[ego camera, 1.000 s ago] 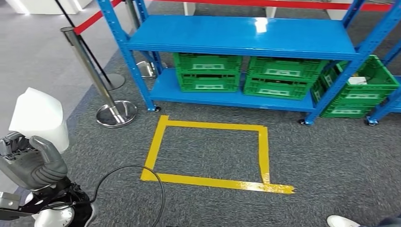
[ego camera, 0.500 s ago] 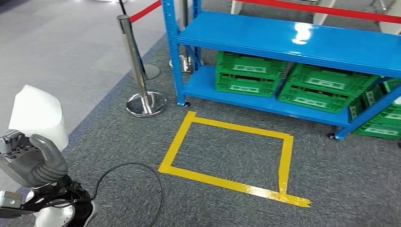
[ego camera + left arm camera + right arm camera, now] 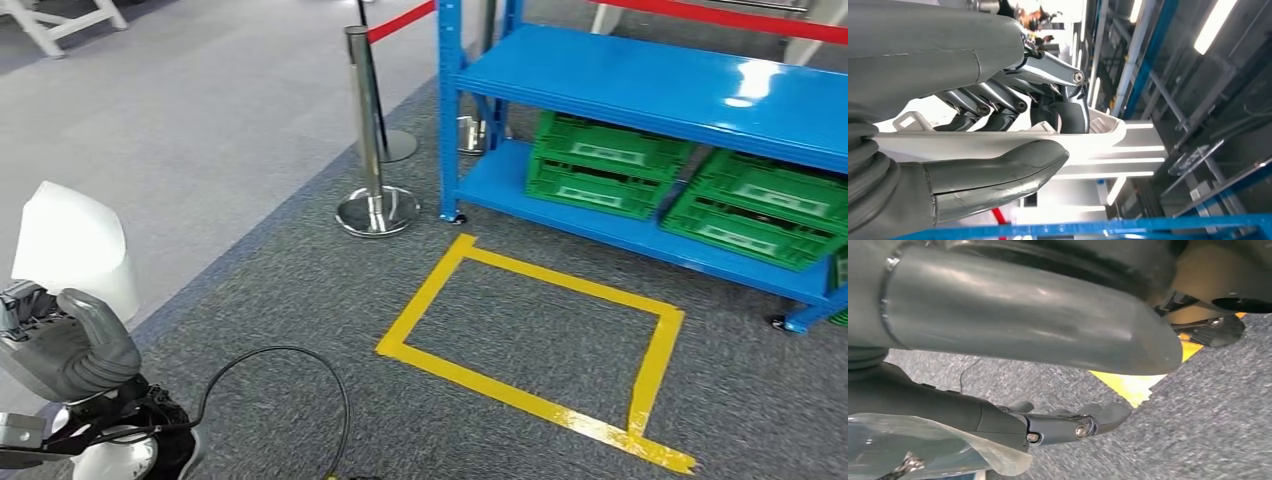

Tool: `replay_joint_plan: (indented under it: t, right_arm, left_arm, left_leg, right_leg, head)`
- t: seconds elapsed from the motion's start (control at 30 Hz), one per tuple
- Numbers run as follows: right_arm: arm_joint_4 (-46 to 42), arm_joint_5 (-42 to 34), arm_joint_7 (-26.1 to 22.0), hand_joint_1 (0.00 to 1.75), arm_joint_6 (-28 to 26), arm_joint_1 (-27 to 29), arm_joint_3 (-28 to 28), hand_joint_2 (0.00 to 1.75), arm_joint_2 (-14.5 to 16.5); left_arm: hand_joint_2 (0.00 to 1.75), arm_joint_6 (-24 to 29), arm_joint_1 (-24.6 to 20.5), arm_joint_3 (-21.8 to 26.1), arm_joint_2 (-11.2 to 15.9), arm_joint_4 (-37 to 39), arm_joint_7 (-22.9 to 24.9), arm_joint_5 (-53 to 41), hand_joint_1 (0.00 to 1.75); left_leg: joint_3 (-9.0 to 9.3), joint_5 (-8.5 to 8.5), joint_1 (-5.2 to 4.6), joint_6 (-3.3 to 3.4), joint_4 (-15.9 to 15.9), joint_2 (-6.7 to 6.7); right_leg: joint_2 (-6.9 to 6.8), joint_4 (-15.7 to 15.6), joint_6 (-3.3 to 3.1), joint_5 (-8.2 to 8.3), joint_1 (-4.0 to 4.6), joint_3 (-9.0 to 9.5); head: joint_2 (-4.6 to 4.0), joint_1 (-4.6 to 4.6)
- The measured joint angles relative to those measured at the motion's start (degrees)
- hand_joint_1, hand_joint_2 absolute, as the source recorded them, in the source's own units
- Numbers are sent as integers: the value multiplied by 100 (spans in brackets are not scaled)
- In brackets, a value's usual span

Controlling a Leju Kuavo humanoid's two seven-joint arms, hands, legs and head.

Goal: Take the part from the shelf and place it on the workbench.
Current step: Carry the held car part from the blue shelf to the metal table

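Note:
The white part (image 3: 70,245), a smooth plastic piece with a rounded top, stands up at the lower left of the head view, held by my left hand (image 3: 65,345). In the left wrist view the thumb lies under the part (image 3: 1013,145) and the fingers (image 3: 1068,107) curl over its far side. My right hand (image 3: 998,315) hangs above the grey carpet, thumb and fingers apart, with nothing between them. The blue shelf (image 3: 650,85) stands ahead and to the right, its upper board bare.
Green crates (image 3: 600,165) sit on the shelf's lower board. A yellow tape rectangle (image 3: 540,400) marks the carpet before it. A chrome stanchion (image 3: 368,110) with a red rope stands left of the shelf. A black cable (image 3: 300,360) loops on the floor near my left side.
The camera has turned left: shelf, tape rectangle and stanchion have slid to the right of the picture. My left hand keeps holding the white part in the same pose.

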Motion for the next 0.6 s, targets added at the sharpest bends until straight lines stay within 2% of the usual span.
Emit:
replay_joint_plan:
  t: [0.03, 0.1, 0.13, 0.17, 0.23, 0.27, 0.3, 0.37, 0.4, 0.43, 0.47, 0.5, 0.53, 0.57, 0.6]
  right_arm:
    - [0, 2, -2, 0, -1, -9, 0, 0, -1]
    - [0, 3, -5, 0, -1, -21, 0, 0, -1]
    - [0, 3, -7, 0, -1, -24, 0, 0, -1]
    - [0, 4, -8, 0, -1, -27, 0, 0, -1]
    - [0, 5, -9, 0, -1, -42, 0, 0, -2]
    - [0, 7, -9, 0, -2, -50, 0, 0, -3]
    - [0, 8, -10, 0, -2, -56, 0, 0, -5]
    - [1, 12, -9, 0, -2, -50, 0, 0, -8]
    - [1, 13, -9, 0, -1, -38, 0, 0, -10]
    - [1, 14, -8, 0, -1, -24, 0, 0, -13]
    - [0, 14, -5, 0, -1, -12, 0, 0, -17]
    - [0, 14, -4, 0, -1, -6, -1, 0, -23]
    - [0, 14, -2, 0, -1, -5, -1, 0, -29]
    - [1, 13, -1, 0, 0, -5, -2, 0, -35]
    - [1, 13, -2, 0, 0, -5, -2, 0, -39]
  left_arm:
    - [175, 0, -1, -1, 1, 0, -1, -4, 175]
    - [175, 0, -14, -2, 1, 0, -5, -10, 175]
    - [175, 0, -19, -3, 1, 0, -8, -11, 175]
    - [175, 0, -21, -2, 3, 0, -11, -12, 175]
    - [175, 0, -14, 2, 5, 0, -15, -13, 175]
    - [175, 0, -16, 4, 5, 0, -17, -13, 175]
    - [175, 0, -22, 3, 3, 0, -19, -14, 175]
    - [175, 0, -31, -1, -2, 0, -21, -15, 175]
    - [175, 0, -30, -2, -3, 1, -21, -14, 175]
    - [175, 0, -27, -3, -3, 1, -21, -14, 175]
    - [175, 0, -26, -3, -3, 2, -21, -14, 175]
    - [175, 0, -26, -3, -2, 2, -21, -14, 175]
    - [175, 0, -27, -3, -2, 2, -21, -14, 175]
    - [175, 0, -28, -3, -3, 2, -21, -14, 175]
    - [175, 0, -34, -4, -3, 2, -21, -14, 175]
  left_leg:
    - [205, 201, -1, 16, -379, 63]
    - [592, 439, -47, 75, -1120, 307]
    - [684, 470, -74, 107, -1318, 394]
    - [701, 451, -100, 140, -1387, 424]
    - [671, 478, -97, 213, -1420, 306]
    - [672, 500, -82, 255, -1445, 246]
    - [672, 526, -64, 293, -1474, 184]
    - [663, 558, -46, 340, -1496, 60]
    - [651, 564, -49, 349, -1495, -12]
    - [647, 568, -52, 353, -1493, -89]
    - [646, 569, -55, 354, -1491, -171]
    - [650, 570, -57, 354, -1487, -255]
    - [655, 569, -55, 350, -1479, -340]
    - [653, 566, -53, 338, -1466, -416]
    - [636, 559, -58, 318, -1435, -493]
  right_leg:
    - [-69, 0, 7, -8, 3, 12]
    - [-184, 3, 41, -30, 27, 33]
    - [-240, 6, 64, -39, 41, 37]
    - [-297, 5, 90, -43, 52, 39]
    - [-378, 0, 149, -61, 51, 39]
    - [-291, 42, 180, -110, 41, 19]
    - [-138, 193, 205, -220, 31, -53]
    - [213, 842, 234, -565, 17, -361]
    - [287, 1244, 242, -727, 17, -559]
    - [309, 1532, 250, -798, 18, -713]
    - [318, 1638, 254, -763, 19, -785]
    - [332, 1510, 253, -612, 18, -747]
    - [384, 1176, 246, -381, 11, -609]
    - [523, 780, 235, -179, -2, -439]
    - [665, 410, 224, -46, -24, -273]
  head:
    - [0, -1]
    - [0, 0]
    - [0, 6]
    - [1, 8]
    - [1, 13]
    - [1, 20]
    - [0, 36]
    - [0, 65]
    - [0, 72]
    - [0, 70]
    - [0, 70]
    - [0, 70]
    - [0, 70]
    - [0, 72]
    - [0, 69]
